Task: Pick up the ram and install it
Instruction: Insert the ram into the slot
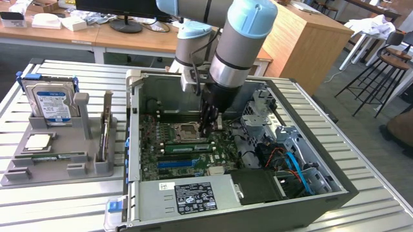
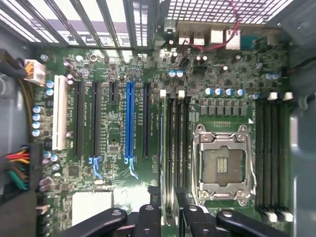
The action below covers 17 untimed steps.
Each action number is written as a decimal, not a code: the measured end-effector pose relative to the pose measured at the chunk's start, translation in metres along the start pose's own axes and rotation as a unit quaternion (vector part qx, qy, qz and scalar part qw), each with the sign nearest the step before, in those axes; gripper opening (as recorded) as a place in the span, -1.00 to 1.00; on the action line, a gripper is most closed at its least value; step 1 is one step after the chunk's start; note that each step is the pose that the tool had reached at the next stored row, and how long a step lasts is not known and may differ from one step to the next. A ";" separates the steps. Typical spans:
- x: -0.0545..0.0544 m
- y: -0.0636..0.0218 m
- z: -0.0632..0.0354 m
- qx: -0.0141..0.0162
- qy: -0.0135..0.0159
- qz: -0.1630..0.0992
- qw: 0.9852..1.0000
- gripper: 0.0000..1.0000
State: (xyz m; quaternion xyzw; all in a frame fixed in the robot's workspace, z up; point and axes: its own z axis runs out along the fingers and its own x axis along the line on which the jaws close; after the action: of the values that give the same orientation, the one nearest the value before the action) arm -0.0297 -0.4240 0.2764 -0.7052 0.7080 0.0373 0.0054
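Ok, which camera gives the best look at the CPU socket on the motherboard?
The wrist view: it looks straight down on the CPU socket, so its metal frame and dark centre show whole. The exterior view shows the socket small and at a slant, with the arm close beside it on that view's right.

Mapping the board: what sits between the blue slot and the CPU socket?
Wrist view: one black slot, then a bank of black memory slots, between blue slot and CPU socket.

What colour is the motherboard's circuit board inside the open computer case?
Green. The motherboard shows best in the wrist view.
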 end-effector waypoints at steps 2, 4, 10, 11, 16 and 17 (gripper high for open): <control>0.000 0.0003 -0.0073 0.000 0.000 0.000 1.000 -0.50; -0.001 0.0007 -0.0144 0.000 0.000 0.000 1.000 -0.50; -0.002 0.0015 -0.0335 0.000 0.000 0.000 1.000 -0.50; -0.002 0.0017 -0.0369 0.000 0.000 0.000 1.000 -0.50; -0.003 0.0024 -0.0527 0.000 0.000 0.000 1.000 -0.50; -0.003 0.0025 -0.0557 0.000 0.000 0.000 1.000 -0.50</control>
State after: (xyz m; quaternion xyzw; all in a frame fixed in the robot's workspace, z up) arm -0.0297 -0.4240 0.3322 -0.7052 0.7080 0.0373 0.0054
